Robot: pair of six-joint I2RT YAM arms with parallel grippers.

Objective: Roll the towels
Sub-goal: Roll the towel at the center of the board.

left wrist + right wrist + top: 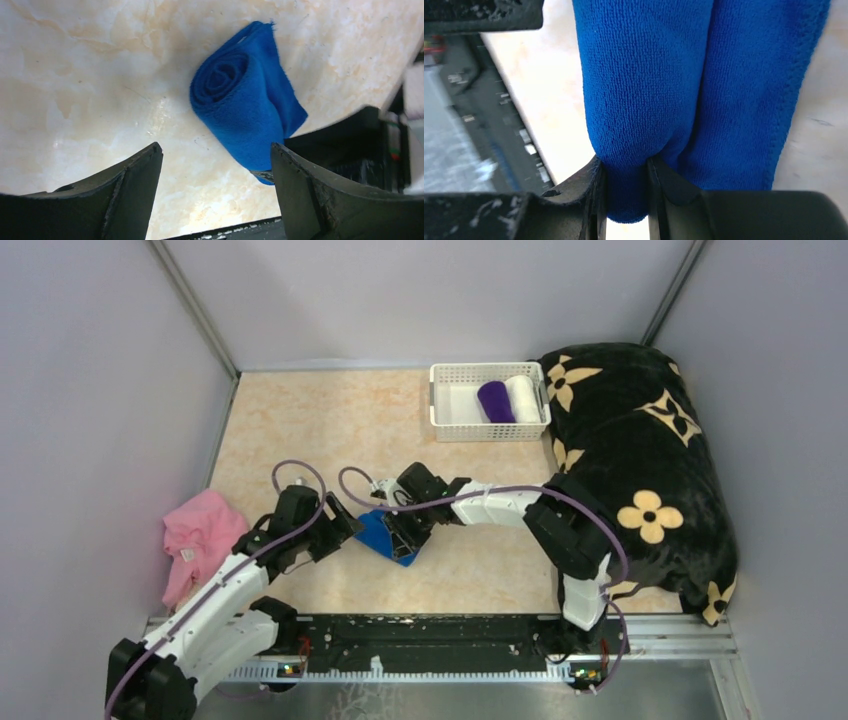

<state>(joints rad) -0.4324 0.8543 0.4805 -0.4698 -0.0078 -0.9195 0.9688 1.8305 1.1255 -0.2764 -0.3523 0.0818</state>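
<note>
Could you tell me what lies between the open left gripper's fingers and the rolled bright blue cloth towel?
Only bare marbled tabletop, in the left wrist view: the left gripper hangs short of the blue towel.

I can read no text, label, brand name, number or sign anywhere in my three views.
</note>
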